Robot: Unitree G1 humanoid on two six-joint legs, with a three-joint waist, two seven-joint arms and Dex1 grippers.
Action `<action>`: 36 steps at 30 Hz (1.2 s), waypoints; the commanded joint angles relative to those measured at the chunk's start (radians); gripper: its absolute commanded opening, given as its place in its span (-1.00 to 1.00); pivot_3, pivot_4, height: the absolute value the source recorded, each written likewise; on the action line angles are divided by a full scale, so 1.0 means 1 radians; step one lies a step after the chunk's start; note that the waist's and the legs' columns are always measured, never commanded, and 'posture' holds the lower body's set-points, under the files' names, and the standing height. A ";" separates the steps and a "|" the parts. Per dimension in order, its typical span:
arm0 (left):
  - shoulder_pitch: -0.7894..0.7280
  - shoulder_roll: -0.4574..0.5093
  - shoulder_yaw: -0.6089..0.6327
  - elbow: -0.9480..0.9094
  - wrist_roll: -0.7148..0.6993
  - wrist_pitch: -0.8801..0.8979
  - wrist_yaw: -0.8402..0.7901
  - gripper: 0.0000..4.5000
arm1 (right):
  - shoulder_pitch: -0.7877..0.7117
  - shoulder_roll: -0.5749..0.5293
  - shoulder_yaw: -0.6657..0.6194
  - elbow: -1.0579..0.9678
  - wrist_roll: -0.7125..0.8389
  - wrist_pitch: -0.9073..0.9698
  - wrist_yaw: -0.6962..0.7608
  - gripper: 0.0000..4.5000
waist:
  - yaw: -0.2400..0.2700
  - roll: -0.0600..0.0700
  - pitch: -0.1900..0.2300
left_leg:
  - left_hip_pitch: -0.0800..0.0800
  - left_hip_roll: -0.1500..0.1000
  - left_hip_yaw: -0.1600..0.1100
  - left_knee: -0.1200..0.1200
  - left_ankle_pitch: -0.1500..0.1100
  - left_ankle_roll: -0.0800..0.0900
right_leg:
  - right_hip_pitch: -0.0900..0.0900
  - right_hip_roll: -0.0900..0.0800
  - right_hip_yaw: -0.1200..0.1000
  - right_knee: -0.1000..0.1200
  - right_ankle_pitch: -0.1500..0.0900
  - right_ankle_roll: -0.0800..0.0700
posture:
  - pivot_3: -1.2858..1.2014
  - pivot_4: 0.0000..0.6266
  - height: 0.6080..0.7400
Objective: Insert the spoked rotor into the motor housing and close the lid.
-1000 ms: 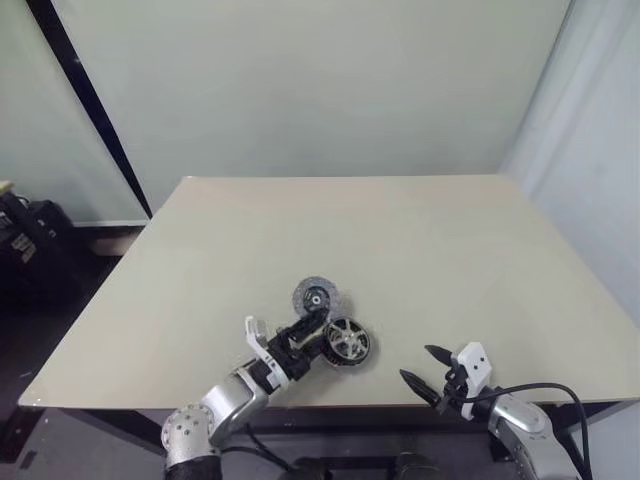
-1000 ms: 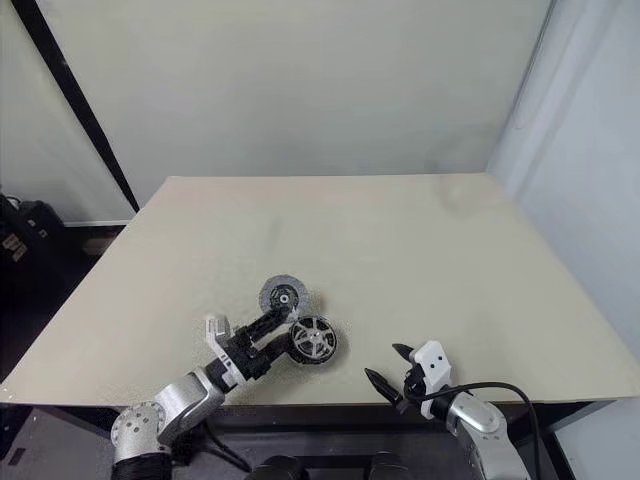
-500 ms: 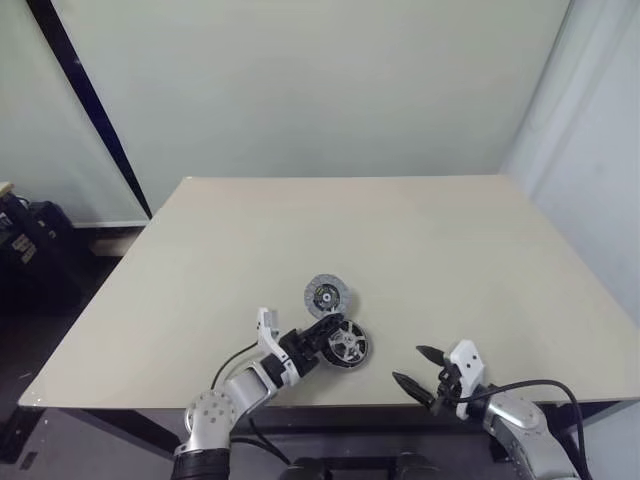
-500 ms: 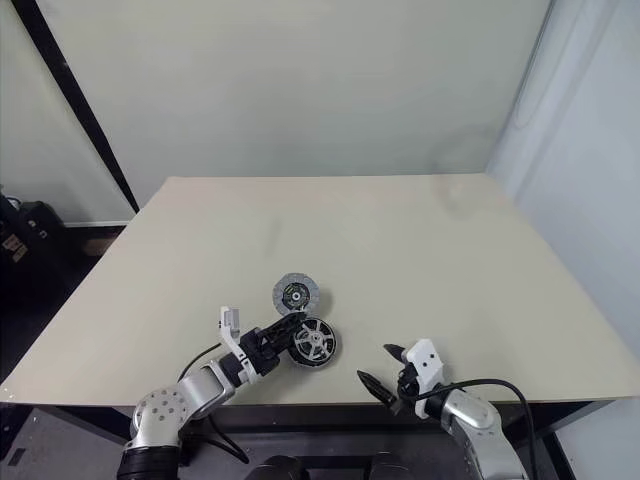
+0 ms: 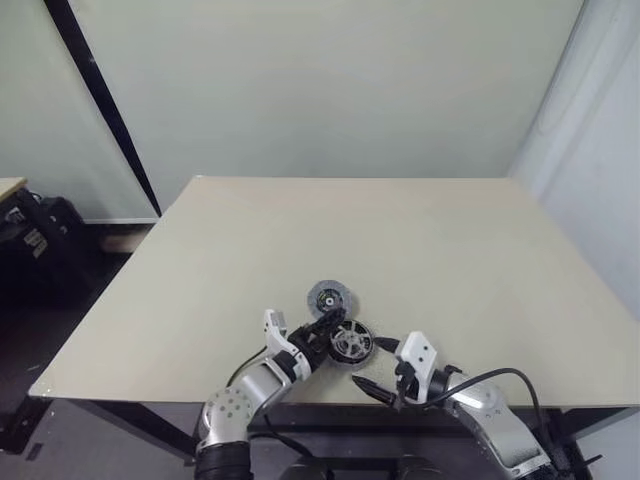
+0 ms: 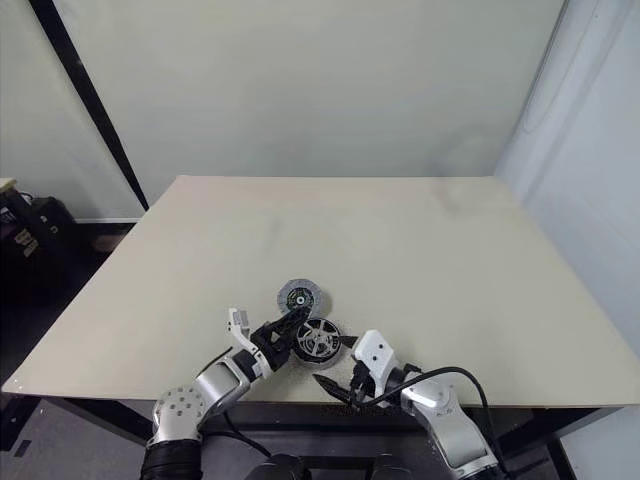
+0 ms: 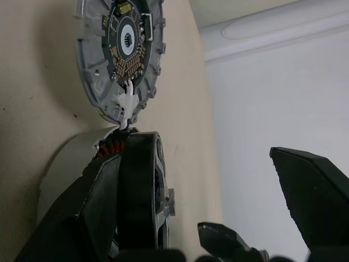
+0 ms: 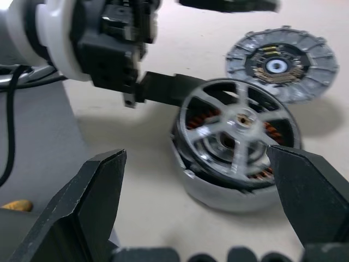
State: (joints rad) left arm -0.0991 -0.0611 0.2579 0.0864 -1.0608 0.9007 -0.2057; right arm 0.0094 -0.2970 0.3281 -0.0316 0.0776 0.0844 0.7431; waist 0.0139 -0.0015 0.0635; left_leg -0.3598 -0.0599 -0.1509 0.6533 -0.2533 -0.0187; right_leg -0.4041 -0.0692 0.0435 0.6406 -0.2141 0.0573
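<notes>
Two grippers spread wide, left gripper (image 5: 325, 330) and right gripper (image 5: 372, 366) flanking spoked rotor (image 8: 238, 129) partly seated in half-hidden motor housing (image 8: 229, 194), lid (image 5: 331, 298) flat beside on counter (image 5: 450, 250).

A beige table (image 5: 420, 240) stands before a pale wall (image 5: 320, 80); dark equipment (image 5: 40, 240) sits beside it.

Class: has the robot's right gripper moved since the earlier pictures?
Yes. The right gripper has moved left along the table's near edge, closer to the spoked rotor.

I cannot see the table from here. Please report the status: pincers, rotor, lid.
Both pincers open: left pincer around the spoked rotor, right pincer just beside it. Rotor sits only partly in the motor housing. Lid still flat on the table, nothing in the way.
</notes>
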 commanded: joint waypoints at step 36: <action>0.000 -0.038 -0.019 -0.030 0.003 0.043 -0.012 1.00 | -0.096 0.044 0.017 0.034 -0.038 0.066 -0.061 -1.00 | -0.010 0.001 0.000 | -0.001 0.001 0.001 0.007 0.000 0.000 | 0.001 -0.001 -0.002 -0.001 0.000 0.000 | 0.03 -1.00 1.00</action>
State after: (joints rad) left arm -0.0913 -0.0804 0.2678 0.0712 -1.0368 0.9099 -0.2077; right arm -0.0696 -0.2582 0.3656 0.0278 0.0217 0.1569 0.6915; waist 0.0044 -0.0009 0.0636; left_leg -0.3616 -0.0588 -0.1505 0.6597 -0.2538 -0.0190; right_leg -0.4035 -0.0701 0.0413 0.6395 -0.2143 0.0578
